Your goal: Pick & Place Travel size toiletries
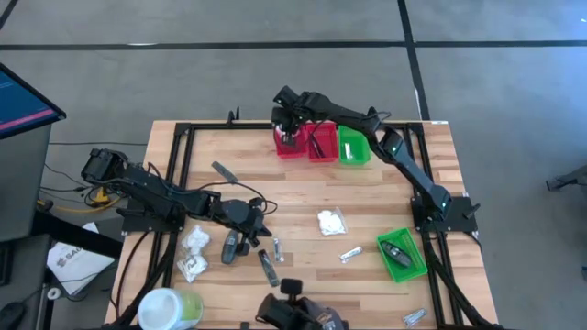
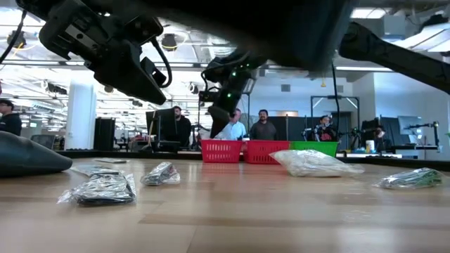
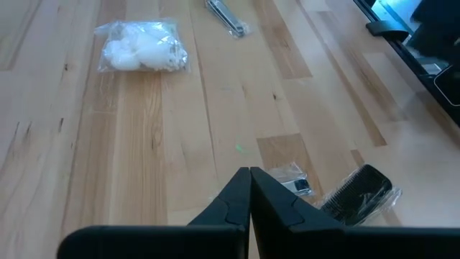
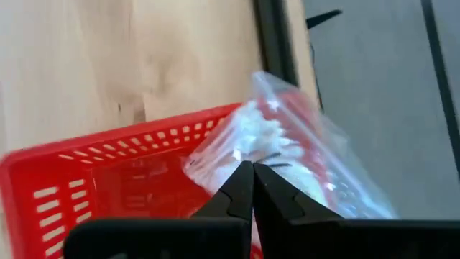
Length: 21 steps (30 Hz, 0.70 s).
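Pinched between the clenched jaws of the right gripper (image 4: 246,167), a clear packet of white puffs (image 4: 287,155) hangs over the far-left red bin (image 4: 108,187), high enough to clear its rim, so lifting it out of that bin looks like the step in hand. That red bin stands in a row with a second red bin (image 1: 322,145) and a green bin (image 1: 353,147) at the far edge of the counter (image 1: 303,197), with the right arm reaching across to them. The left gripper (image 3: 249,173) hovers low over the near-left counter with its jaws clenched on nothing, apparently waiting. Other toiletries lie unsorted: a white packet (image 1: 332,221) mid-counter, a silvery sachet (image 1: 351,253) near it, and a dark comb-like piece (image 3: 357,194) beside the left gripper.
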{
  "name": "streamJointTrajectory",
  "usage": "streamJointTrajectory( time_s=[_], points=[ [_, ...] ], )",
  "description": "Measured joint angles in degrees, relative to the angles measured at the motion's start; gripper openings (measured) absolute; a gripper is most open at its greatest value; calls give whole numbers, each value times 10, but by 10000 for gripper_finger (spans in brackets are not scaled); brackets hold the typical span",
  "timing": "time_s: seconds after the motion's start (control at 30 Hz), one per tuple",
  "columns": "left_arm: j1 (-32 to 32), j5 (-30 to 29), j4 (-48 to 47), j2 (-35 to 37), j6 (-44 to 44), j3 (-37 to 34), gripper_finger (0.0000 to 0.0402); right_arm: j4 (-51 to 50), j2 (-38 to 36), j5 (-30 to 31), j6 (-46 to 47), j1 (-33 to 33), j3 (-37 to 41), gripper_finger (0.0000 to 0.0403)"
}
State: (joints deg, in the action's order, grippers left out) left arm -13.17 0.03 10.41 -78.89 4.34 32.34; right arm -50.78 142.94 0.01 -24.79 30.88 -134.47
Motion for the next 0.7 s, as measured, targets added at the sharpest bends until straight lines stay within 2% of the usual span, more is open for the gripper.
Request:
streamJointTrajectory(
  time_s=[0.13, 0.3, 0.7],
  points=[
    [0, 0, 0, 0, 0, 0, 1, -1, -34, -2, 44, 4, 0, 0],
    [0, 0, 0, 0, 2, 0, 1, -26, -87, -35, 76, 4, 0, 0],
    [0, 0, -1, 0, 9, 0, 1, -129, -194, -46, 130, -59, -1, 0]
  ],
)
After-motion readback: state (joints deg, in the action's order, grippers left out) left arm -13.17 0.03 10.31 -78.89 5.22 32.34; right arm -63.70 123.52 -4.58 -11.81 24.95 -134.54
